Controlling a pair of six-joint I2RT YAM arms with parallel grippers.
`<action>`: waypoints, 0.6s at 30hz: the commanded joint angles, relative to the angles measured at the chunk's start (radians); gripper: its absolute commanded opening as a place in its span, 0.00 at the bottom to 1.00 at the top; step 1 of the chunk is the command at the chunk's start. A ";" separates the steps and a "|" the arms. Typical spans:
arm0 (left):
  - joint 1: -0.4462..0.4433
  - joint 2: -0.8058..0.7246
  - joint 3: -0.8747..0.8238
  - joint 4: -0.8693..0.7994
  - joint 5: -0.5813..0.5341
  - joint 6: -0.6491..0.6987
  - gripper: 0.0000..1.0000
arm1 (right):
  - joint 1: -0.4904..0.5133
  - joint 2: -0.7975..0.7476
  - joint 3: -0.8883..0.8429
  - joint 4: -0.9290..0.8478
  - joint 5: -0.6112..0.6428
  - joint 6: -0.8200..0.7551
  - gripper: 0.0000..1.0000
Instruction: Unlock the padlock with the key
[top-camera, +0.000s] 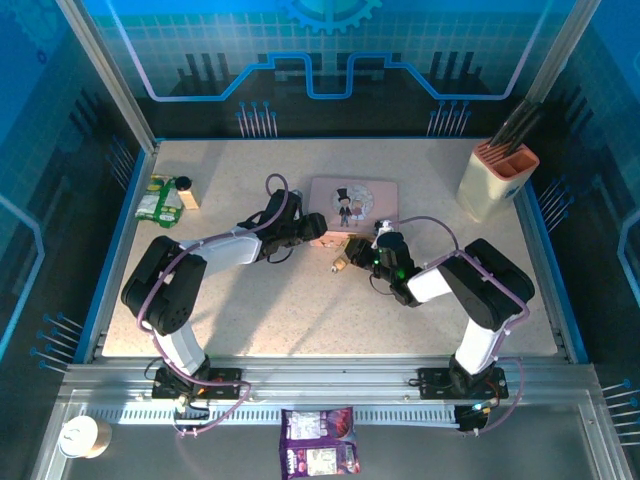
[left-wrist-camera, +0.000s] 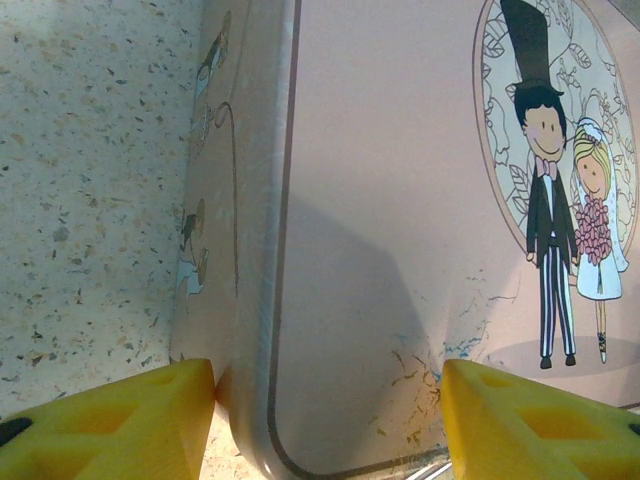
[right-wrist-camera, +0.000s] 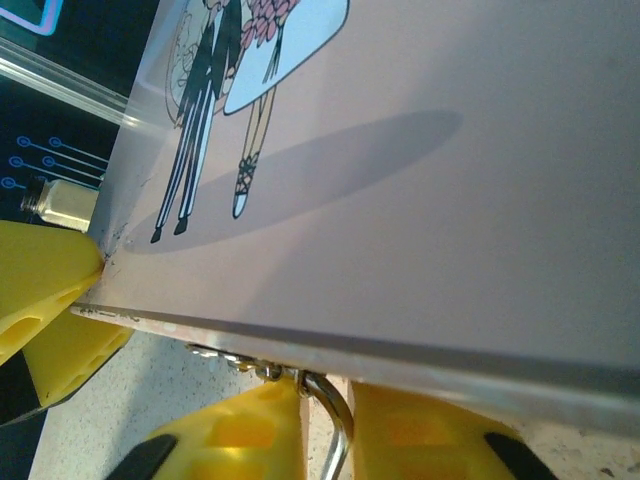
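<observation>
Speckled beige counter (top-camera: 250, 310) with a blue rim, enclosed by blue circuit-print wall panels (top-camera: 320, 40) and edged at the near side by an aluminium rail (top-camera: 330, 385). Two arms, one pink box (top-camera: 353, 198), one padlock (top-camera: 340, 264), one beige holder (top-camera: 495, 185) of dark utensils at the far right, and one green packet (top-camera: 158, 203) at the far left. One paper cup (top-camera: 82, 437) and one purple packet (top-camera: 320, 455) lie below the rail. The padlock hangs from the clasp at the box's near edge, between the right claw's fingers. The left claw (top-camera: 308, 232) is spread, its yellow fingers (left-wrist-camera: 110, 425) straddling the box's near left corner. The right claw (top-camera: 378, 245) sits at the middle of the near edge, one finger (right-wrist-camera: 40, 285) against the box. It is nearly closed.
</observation>
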 joint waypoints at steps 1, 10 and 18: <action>-0.020 -0.009 -0.041 -0.123 0.025 0.003 0.61 | -0.005 0.070 -0.019 -0.124 0.010 0.099 0.11; -0.020 0.000 -0.042 -0.134 -0.009 -0.018 0.60 | -0.008 0.025 -0.088 -0.015 0.014 0.151 0.01; -0.030 -0.001 -0.047 -0.132 -0.016 -0.033 0.60 | -0.018 0.036 -0.103 0.079 0.011 0.240 0.00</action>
